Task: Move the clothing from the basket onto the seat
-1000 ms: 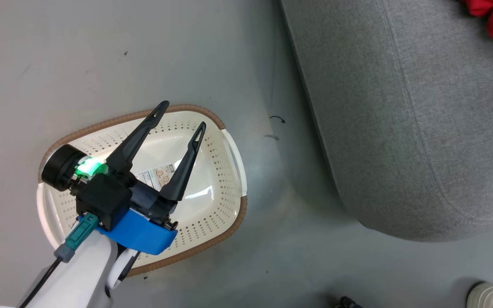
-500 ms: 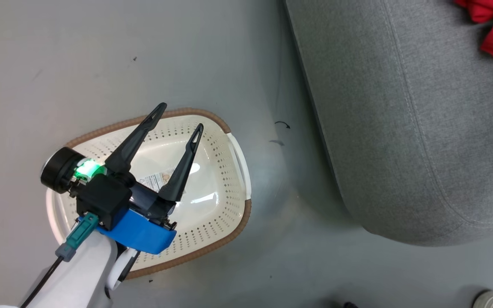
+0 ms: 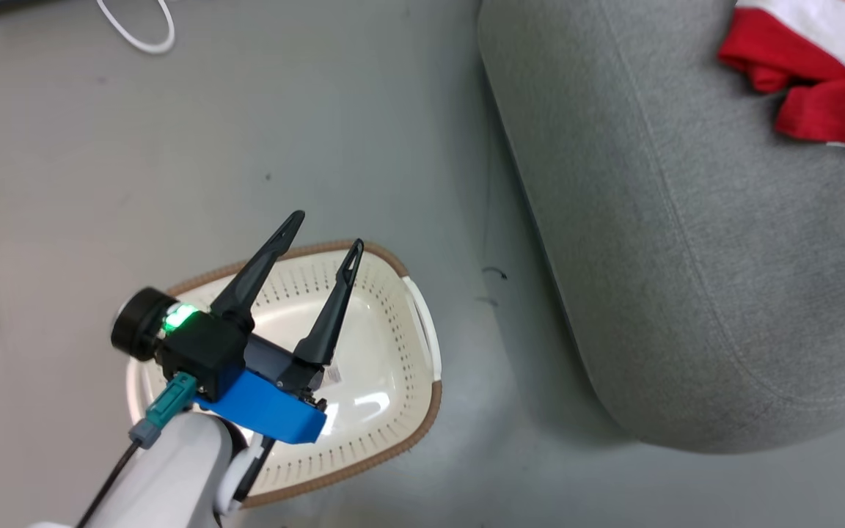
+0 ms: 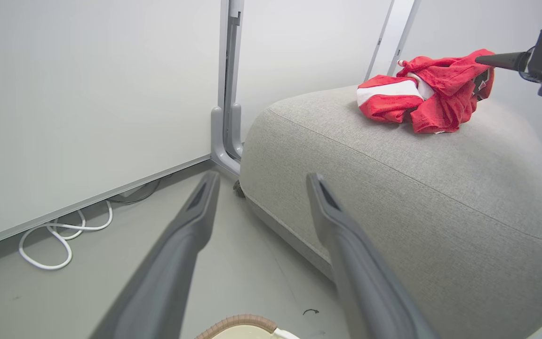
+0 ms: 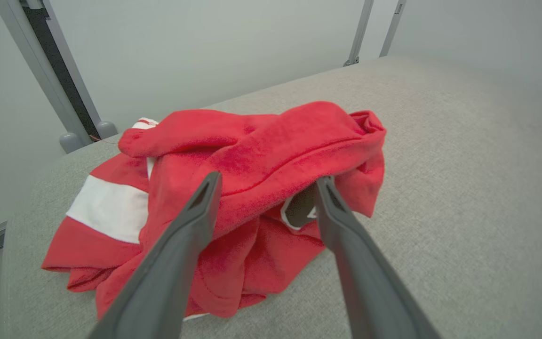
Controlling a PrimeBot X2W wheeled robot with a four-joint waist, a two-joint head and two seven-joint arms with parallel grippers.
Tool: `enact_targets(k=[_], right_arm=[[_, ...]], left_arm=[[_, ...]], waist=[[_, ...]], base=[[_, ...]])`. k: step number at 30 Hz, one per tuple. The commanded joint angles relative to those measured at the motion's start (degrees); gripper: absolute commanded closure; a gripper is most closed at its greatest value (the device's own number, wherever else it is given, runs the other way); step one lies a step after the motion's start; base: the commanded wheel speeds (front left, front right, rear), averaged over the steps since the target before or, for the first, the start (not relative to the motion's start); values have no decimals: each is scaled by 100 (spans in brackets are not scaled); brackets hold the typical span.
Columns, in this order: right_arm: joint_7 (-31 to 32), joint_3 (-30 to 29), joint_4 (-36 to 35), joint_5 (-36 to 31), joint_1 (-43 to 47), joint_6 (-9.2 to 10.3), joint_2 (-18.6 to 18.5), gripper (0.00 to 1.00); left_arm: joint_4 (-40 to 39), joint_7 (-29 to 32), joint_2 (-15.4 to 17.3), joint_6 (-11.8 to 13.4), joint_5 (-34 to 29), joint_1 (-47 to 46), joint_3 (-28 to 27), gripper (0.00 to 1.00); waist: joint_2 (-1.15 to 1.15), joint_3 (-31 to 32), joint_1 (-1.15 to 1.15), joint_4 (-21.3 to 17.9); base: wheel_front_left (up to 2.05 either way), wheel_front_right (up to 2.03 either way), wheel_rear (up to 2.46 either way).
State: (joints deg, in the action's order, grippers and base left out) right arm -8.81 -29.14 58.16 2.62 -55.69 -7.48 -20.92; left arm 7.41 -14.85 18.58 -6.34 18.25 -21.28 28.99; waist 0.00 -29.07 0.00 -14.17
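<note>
At upper right, clothing (image 3: 826,110) lies on the seat (image 3: 686,257), basket (image 3: 393,330) empty: task looks finished. My left gripper (image 3: 327,230) and right gripper (image 5: 268,179) gape; next, just back away.

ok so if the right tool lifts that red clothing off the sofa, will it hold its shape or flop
Probably floppy: the clothing lies crumpled in soft folds on the sofa, so it should drape and sag. It looks like overlapping layers, so one pinch by the right tool may lift only part. Likely light and grippy, given the fleecy surface.
</note>
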Motion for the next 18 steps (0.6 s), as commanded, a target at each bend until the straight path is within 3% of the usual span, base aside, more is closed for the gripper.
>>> enact_targets(k=[1, 5, 9, 18], right_arm=[[-92, 63, 29, -46, 208, -3, -17, 0], [-169, 465, -82, -267, 648, -2, -62, 0], [-321, 930, -397, -257, 1141, -2, 141, 0], [-452, 1888, -1743, 114, 2449, -2, 529, 0]], left_arm=[[104, -38, -96, 15, 57, 114, -53, 0], [167, -40, -336, 23, 116, 434, -343, 0], [262, -40, -544, -5, 122, 835, -687, 0], [454, -40, -887, -58, 41, 1460, -1270, 0]], waist=[[0, 434, 0, 77], [0, 972, 0, 149], [0, 1515, 0, 241], [0, 2255, 0, 550]], base=[[0, 0, 0], [0, 0, 0], [0, 0, 0], [0, 0, 0]])
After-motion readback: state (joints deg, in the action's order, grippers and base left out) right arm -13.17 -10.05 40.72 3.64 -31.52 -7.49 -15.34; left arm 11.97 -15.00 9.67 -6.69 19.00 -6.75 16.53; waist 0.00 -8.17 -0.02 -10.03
